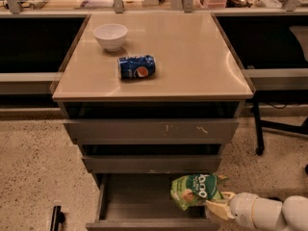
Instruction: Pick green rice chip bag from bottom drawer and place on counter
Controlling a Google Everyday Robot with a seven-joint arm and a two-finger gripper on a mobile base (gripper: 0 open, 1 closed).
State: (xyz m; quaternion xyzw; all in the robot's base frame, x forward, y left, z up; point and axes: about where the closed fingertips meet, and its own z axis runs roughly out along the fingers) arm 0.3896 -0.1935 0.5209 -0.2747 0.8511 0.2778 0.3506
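Note:
The green rice chip bag (194, 190) is at the right end of the open bottom drawer (139, 224), raised over its right wall. My gripper (217, 207) reaches in from the lower right, with its cream fingers closed on the bag's lower right corner. The white arm runs off the right edge of the view. The tan counter (192, 52) tops the cabinet above the drawers.
A blue Pepsi can (137, 66) lies on its side on the counter, and a white bowl (110, 35) stands behind it at the left. The two upper drawers stick out slightly. A dark chair leg (259, 129) stands to the right of the cabinet.

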